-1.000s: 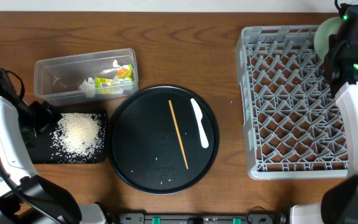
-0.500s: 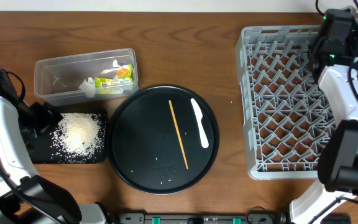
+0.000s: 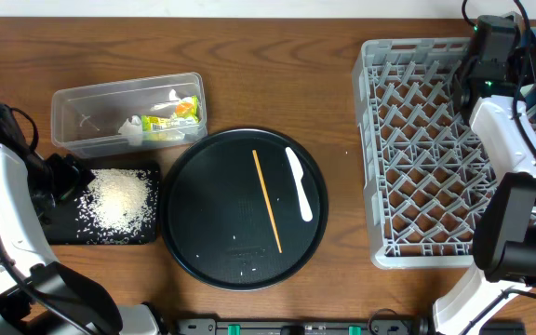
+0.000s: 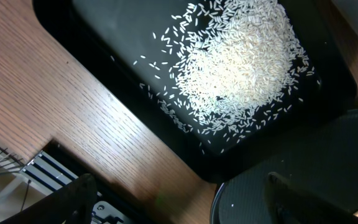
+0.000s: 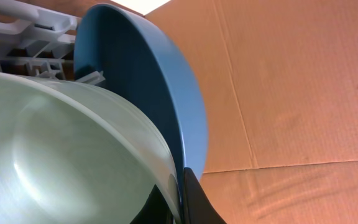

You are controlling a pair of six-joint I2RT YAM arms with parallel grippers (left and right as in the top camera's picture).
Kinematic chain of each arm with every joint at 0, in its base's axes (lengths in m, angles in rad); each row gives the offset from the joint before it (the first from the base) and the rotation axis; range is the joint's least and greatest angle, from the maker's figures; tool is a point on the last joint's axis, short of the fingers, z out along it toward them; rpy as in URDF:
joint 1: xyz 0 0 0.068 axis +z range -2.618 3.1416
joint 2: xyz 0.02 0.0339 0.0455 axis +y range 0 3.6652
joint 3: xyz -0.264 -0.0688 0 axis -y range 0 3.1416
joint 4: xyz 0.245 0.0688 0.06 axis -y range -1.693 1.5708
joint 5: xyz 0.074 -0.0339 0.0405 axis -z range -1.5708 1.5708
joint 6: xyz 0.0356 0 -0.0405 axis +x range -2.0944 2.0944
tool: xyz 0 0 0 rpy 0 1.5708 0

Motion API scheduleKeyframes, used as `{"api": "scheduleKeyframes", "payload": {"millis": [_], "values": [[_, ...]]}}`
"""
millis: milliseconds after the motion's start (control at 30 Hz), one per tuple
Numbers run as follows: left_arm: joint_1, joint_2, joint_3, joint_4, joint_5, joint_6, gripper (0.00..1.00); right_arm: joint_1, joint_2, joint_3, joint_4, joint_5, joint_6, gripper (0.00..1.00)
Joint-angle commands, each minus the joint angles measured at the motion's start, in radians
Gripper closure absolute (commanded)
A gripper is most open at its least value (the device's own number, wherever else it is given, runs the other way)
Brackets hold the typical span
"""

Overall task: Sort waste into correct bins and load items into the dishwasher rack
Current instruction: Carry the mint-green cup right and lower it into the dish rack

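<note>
We record the left gripper (image 4: 182, 184) at the left end of the shallow black rectangular tray (image 3: 59, 228), its fingers spread wide with nothing between them. The heap of loose white rice grains (image 4: 244, 59) lies inside this tray, with stray grains scattered around it.

Behind the tray stands the clear plastic rectangular tub (image 3: 87, 116). It contains the crumpled yellow-green-orange snack wrapper (image 3: 175, 110) and small white scraps (image 3: 134, 131) at its right end.

Just right of both bins sits a large round black tray (image 3: 203, 214). The thin wooden stick (image 3: 266, 200) and the white plastic utensil (image 3: 299, 183) lie on it side by side, apart, with a few rice grains near its front edge.

Further right is the large square light-grey plastic dishwasher rack (image 3: 426, 149).

The right gripper (image 3: 488, 42) is over the rack's far right corner. In the wrist view, the rim of the smaller pale mint bowl (image 5: 55, 149) passes between the dark fingers (image 5: 195, 198), which appear clamped on it. The big dark-blue bowl (image 5: 145, 81) stands on edge directly behind it, against the rack.
</note>
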State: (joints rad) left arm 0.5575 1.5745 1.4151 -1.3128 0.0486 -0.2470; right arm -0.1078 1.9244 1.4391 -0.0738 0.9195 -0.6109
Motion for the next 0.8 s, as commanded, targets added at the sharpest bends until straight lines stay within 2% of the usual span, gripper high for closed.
{"api": "scheduleKeyframes", "payload": {"millis": [0,767], "values": [[0.002,-0.003,0.007,-0.008,-0.005,-0.002,0.13,0.003,0.025,0.013,0.003,0.006,-0.004,0.99],[0.002,-0.003,0.007,-0.014,-0.005,-0.002,0.13,0.004,0.057,0.012,-0.009,-0.011,0.004,0.99]]}}
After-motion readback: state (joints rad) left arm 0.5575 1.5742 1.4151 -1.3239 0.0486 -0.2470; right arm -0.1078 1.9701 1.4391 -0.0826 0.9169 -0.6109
